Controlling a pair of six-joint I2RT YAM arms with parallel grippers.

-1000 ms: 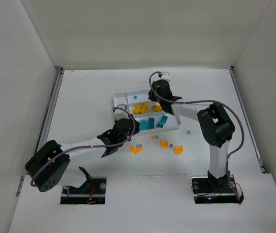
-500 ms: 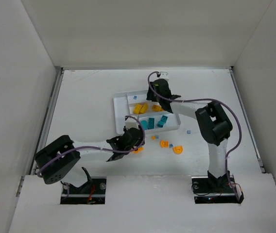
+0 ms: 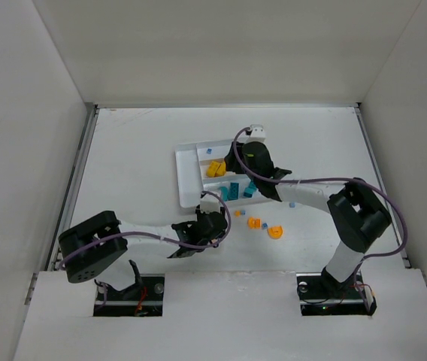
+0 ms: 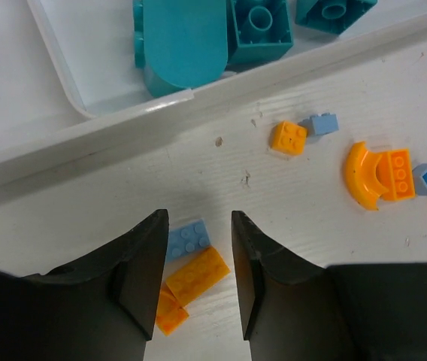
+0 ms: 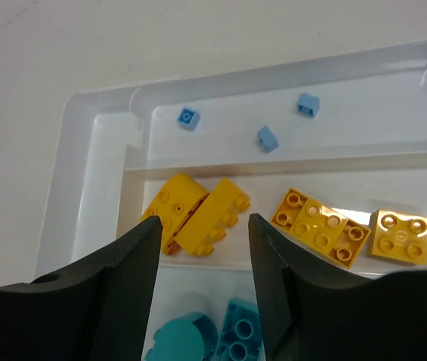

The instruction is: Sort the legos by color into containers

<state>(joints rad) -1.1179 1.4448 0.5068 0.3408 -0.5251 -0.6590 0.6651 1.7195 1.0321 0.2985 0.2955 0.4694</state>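
The white tray (image 3: pixel 186 179) holds yellow bricks (image 5: pixel 198 214) in its middle section, small light blue pieces (image 5: pixel 268 138) in the far section and teal pieces (image 5: pixel 198 338) in the near one. My right gripper (image 5: pixel 202 224) is open and empty above the yellow bricks; it also shows in the top view (image 3: pixel 230 162). My left gripper (image 4: pixel 196 226) is open low over the table in front of the tray (image 4: pixel 198 105), straddling a light blue brick (image 4: pixel 189 239) and a flat orange brick (image 4: pixel 197 275). In the top view it (image 3: pixel 212 228) sits just in front of the tray.
Loose on the table right of my left gripper are a small orange piece (image 4: pixel 288 137), a small light blue piece (image 4: pixel 323 123), an orange arch (image 4: pixel 364 175) and an orange brick (image 4: pixel 398 174). Orange pieces (image 3: pixel 275 232) lie in front of my right forearm.
My left gripper has moved right and toward the near edge, from the tray's left end to the loose bricks in front of it. My right gripper has shifted slightly toward the near edge over the tray, its elbow swinging outward.
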